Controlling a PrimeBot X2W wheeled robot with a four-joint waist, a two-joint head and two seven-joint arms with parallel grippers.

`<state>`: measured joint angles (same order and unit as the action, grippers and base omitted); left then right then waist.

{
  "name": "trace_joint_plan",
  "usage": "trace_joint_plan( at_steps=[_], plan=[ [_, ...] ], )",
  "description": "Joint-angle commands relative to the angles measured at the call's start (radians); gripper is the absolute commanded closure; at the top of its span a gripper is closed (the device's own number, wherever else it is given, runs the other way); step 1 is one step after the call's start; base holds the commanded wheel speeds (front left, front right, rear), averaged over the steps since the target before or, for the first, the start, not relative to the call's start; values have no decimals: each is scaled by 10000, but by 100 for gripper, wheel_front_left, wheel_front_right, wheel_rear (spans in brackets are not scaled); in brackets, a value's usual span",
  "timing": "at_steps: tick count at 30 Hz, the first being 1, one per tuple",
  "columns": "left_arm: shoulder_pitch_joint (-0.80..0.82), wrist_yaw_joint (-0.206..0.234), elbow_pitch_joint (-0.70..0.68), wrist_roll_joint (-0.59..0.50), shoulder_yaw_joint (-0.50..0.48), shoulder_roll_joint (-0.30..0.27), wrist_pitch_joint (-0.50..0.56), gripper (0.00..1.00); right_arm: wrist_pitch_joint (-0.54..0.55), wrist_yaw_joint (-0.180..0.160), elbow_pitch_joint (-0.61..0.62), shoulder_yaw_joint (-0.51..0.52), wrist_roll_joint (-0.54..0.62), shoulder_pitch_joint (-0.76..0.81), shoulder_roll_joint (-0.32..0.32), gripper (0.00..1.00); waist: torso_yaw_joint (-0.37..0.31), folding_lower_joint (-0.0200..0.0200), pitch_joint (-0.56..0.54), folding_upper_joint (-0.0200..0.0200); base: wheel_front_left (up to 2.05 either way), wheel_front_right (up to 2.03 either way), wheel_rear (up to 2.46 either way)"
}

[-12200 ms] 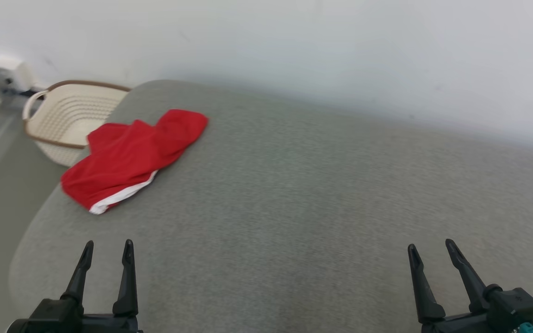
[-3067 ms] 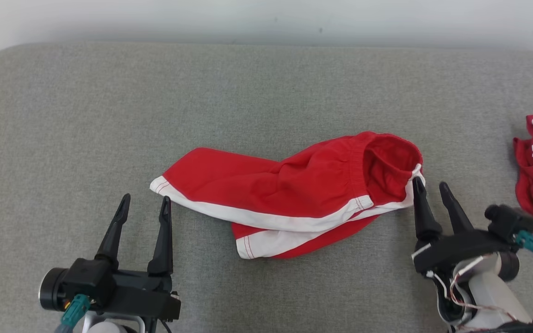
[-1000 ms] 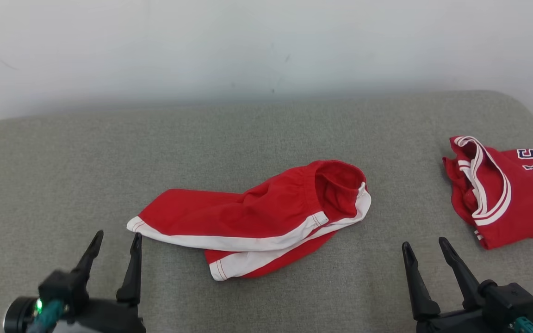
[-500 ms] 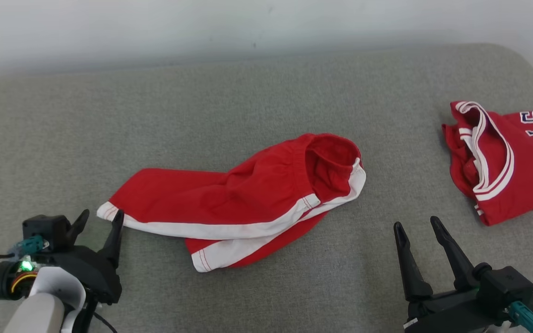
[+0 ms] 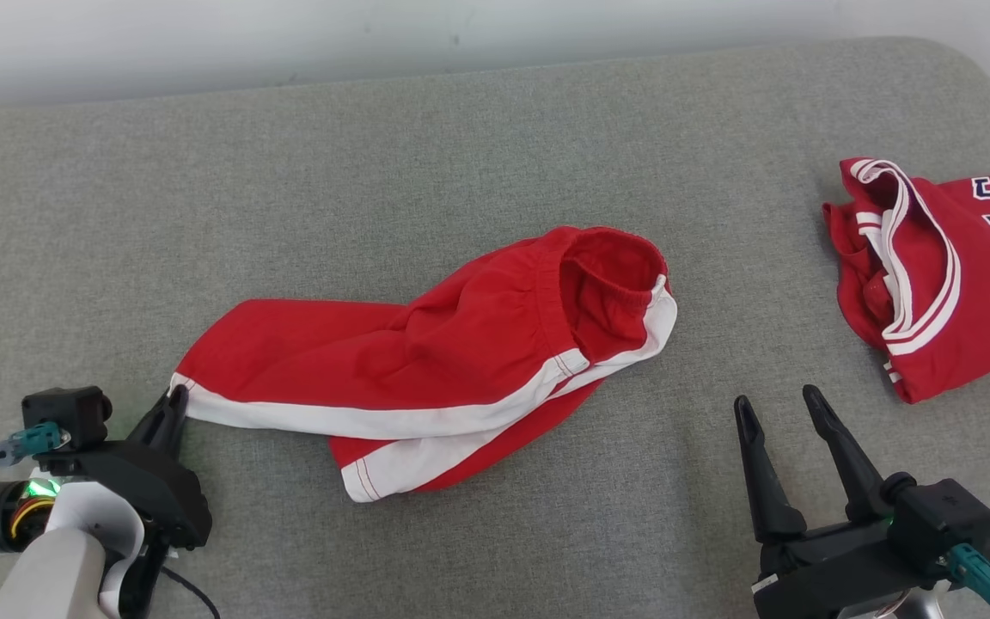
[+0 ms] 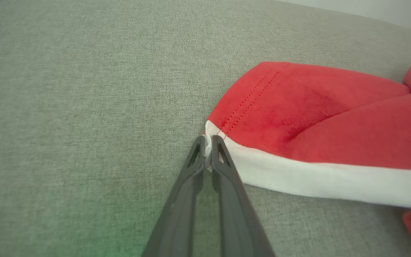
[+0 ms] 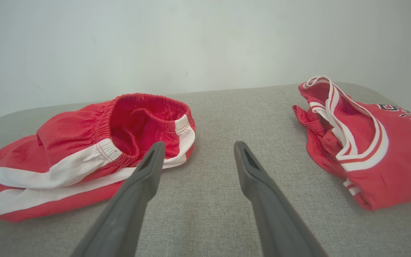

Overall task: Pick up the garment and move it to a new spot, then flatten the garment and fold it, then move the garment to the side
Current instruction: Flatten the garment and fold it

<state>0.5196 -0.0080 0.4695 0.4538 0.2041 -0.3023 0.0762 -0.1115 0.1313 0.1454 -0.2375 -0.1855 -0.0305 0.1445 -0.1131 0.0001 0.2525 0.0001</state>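
Red fabric shorts with white side stripes (image 5: 426, 361), centre frame: judged light, limp, unbreakable. Take hem corners. Left end effector (image 5: 174, 402) pinches one, lower left; right end effector (image 5: 776, 395) wide, empty.

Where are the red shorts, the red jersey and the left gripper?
red shorts (image 5: 461, 344), head view, red leg panel.
red jersey (image 5: 968, 352), head view, plain red front.
left gripper (image 6: 208, 143), left wrist view, between fingertips pinching the shorts' hem corner.

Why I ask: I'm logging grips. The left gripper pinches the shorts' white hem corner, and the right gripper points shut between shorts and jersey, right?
Not quite: the right gripper is open, as the right wrist view shows. It does point between shorts and jersey, and the left gripper does pinch the hem corner.
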Motion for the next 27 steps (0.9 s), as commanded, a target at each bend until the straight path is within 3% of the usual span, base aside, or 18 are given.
trace_joint_plan(
  at_steps=[1, 8, 17, 27],
  plan=[
    [102, -27, 56, 25, 5, -17, -93, 100, -31, -12, 34, 16, -2, -78, 69, 0, 14, -1, -3, -1, 0, 0, 0],
    [189, 62, 8, -86, 140, 27, -296, 100, 44, -12, 197, -120, -145, -647, 572, 0, 165, -1, 12, -1, 0, 0, 0],
    [621, -77, -50, -155, 509, 337, -407, 100, 550, -12, -895, -2421, -953, -2389, 2254, 0, 824, -1, 409, -1, 0, 0, 0],
    [1048, -128, -105, -263, 801, 592, -646, 100, 459, -12, -2527, -4564, -1814, -4178, 3104, 0, 1435, -1, 1066, -1, 0, 0, 0]
  ],
)
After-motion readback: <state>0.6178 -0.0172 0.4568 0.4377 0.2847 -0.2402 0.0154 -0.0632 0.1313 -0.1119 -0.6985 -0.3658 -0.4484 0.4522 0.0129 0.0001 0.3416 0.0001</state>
